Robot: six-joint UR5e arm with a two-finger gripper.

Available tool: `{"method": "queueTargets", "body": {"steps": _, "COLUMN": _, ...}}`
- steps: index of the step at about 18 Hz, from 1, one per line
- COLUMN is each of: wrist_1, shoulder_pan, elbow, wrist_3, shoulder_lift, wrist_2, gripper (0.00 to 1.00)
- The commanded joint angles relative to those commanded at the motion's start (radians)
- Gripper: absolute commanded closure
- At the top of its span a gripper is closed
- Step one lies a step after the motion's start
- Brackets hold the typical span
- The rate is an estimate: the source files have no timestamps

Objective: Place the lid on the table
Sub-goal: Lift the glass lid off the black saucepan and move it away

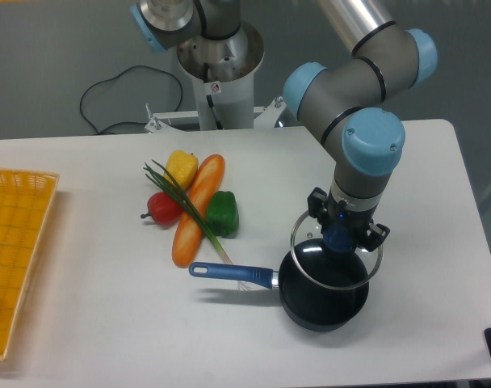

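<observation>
White and smooth, the counter (92,323) carries the whole scene, and the gripper (339,236) is closed on the blue knob of the lid (334,252), which it holds tilted just above the pot (322,301). Left of the pot's blue handle lie a carrot (197,212), peppers and a green onion, and a yellow basket (15,259) sits at the far left edge.

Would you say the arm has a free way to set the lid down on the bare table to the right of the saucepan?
Probably yes. The gripper holds the lid by its knob, tilted above the saucepan, and the table to the right shows nothing standing in the way.
</observation>
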Motion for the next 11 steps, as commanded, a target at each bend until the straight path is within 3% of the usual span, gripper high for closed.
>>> {"method": "queueTargets", "body": {"steps": 11, "wrist_1": 0.003, "shoulder_pan": 0.051, "elbow": -0.028, "wrist_3": 0.081, "shoulder_lift": 0.021, "wrist_2": -0.005, "gripper": 0.48}}
